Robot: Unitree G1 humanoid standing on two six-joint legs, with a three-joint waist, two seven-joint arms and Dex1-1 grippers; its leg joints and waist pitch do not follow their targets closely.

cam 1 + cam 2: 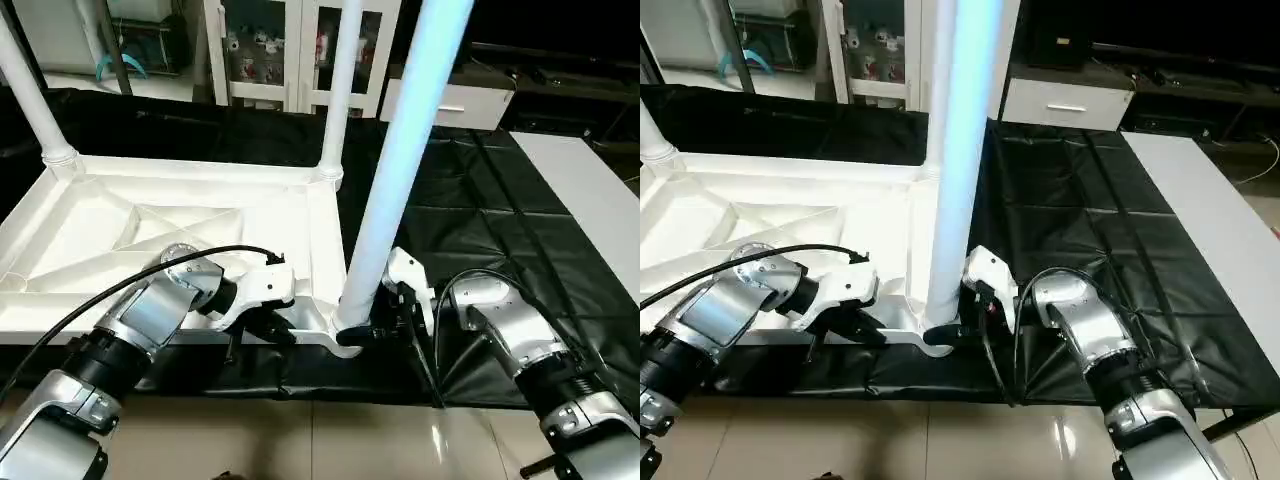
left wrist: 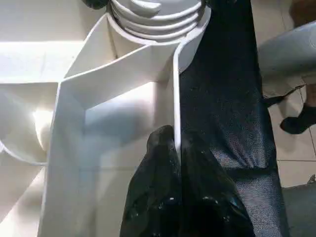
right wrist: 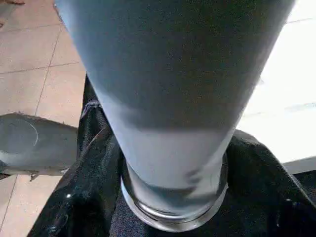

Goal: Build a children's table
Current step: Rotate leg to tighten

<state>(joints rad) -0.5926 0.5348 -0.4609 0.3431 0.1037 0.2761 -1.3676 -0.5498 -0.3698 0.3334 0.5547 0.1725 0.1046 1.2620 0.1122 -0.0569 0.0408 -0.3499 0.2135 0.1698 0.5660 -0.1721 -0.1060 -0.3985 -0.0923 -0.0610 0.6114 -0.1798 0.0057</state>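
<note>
The white tabletop [image 1: 150,235] lies upside down on the black-covered worktable [image 1: 480,220], its ribbed underside facing up. Two white legs [image 1: 30,90] [image 1: 340,90] stand in the far corner sockets. A third leg [image 1: 395,170] rises, slightly tilted, from the near right corner socket [image 1: 345,335]. My left gripper [image 2: 177,148] is shut on the tabletop's thin near rim, just left of that socket. On the socket's right side, my right gripper [image 1: 372,332] sits at the base of the third leg, whose threaded end [image 3: 173,207] looms close in the right wrist view.
The worktable's front edge runs just under both grippers, with tiled floor below. A white cabinet [image 1: 270,50] and a drawer unit [image 1: 450,105] stand behind the table. A white surface [image 1: 590,190] adjoins at the right. A person's trouser leg [image 2: 291,49] and shoe show on the floor.
</note>
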